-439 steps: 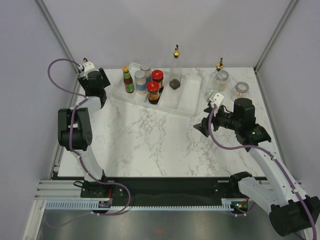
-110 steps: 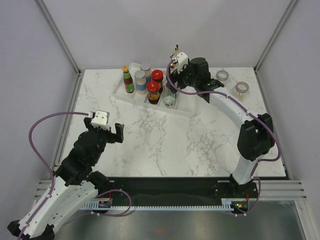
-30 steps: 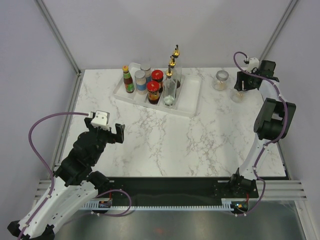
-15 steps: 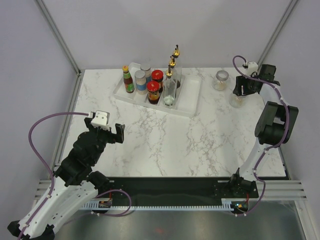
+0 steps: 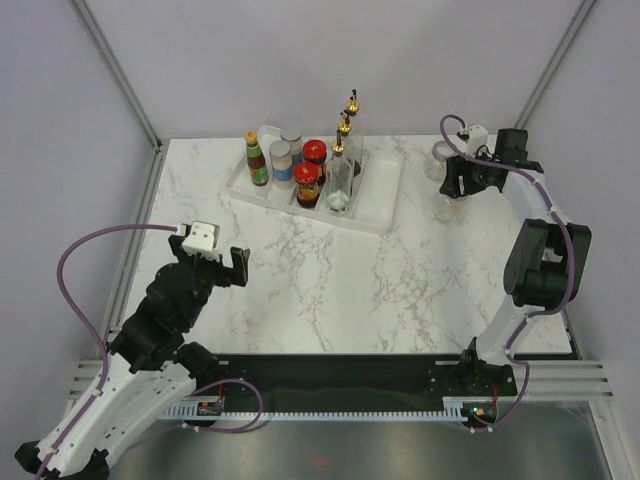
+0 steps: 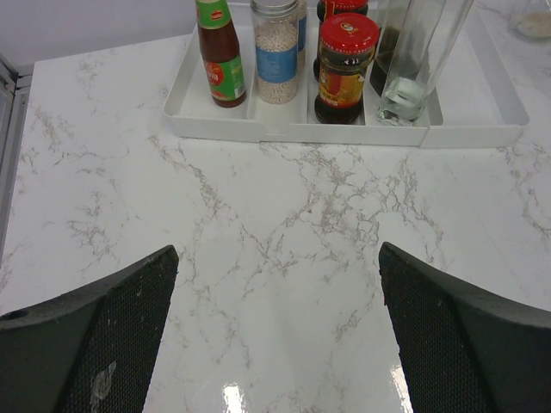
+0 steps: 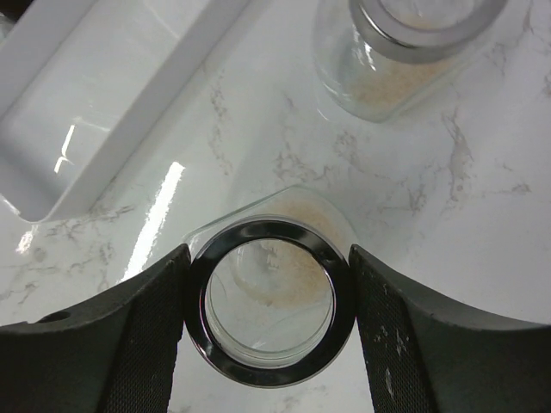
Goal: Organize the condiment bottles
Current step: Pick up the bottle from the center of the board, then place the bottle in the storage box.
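My right gripper [image 5: 452, 188] is shut on a silver-lidded spice jar [image 5: 445, 207] just right of the white tray [image 5: 385, 195]. In the right wrist view both pads press the jar's rim [image 7: 258, 234], with pale powder at the bottom. A second silver-lidded jar [image 7: 405, 43] stands just beyond it on the table. The tray holds an orange-capped sauce bottle [image 5: 257, 160], spice jars [image 5: 281, 160], two red-lidded jars [image 5: 307, 183] and three gold-spouted cruets [image 5: 340, 172]. My left gripper [image 5: 215, 262] is open and empty over the near left table, facing the tray [image 6: 258, 129].
The tray's right compartment [image 7: 129, 103] holds nothing. Grey walls and frame posts close in the table at the back and sides. The right arm stretches along the table's right edge.
My right gripper has carried the spice jar leftward from the back right corner toward the tray. The left arm has drawn back toward the near edge.
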Controlling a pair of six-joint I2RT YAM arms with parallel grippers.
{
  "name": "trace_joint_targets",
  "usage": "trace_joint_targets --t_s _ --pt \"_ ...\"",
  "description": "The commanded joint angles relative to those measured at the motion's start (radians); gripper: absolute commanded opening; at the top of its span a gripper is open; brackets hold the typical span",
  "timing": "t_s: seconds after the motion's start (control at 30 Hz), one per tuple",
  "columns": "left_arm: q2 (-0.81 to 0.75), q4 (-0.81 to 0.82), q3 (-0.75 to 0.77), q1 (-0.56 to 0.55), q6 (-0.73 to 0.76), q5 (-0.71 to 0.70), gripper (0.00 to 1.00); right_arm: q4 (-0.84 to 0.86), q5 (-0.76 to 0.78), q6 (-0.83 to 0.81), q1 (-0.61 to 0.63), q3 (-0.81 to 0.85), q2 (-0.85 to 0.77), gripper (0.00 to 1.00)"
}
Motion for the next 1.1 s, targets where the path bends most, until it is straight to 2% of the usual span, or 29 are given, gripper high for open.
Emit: trace_joint_targets --t_s 0.0,0.27,0.53,0.87,1.07 --pt "0.006 0.036 -0.003 0.0 0.009 0.003 1.0 0.032 -0.063 0.019 0.048 0.035 -0.082 0.0" --pt "0.01 0.036 -0.005 0.0 0.009 -0.003 1.0 0.015 -0.037 0.062 0.19 0.167 -0.033 0.0" --pt "0.023 0.036 -0.006 0.0 0.012 -0.007 1.0 0.008 -0.001 0.103 0.318 0.392 0.122 0.0" --pt "0.037 0.038 -0.006 0.0 0.015 -0.012 1.0 0.029 0.035 0.14 0.36 0.578 0.313 0.0" --pt "0.05 0.039 -0.006 0.0 0.018 -0.007 1.0 0.043 0.064 0.103 0.366 0.558 0.361 0.0"
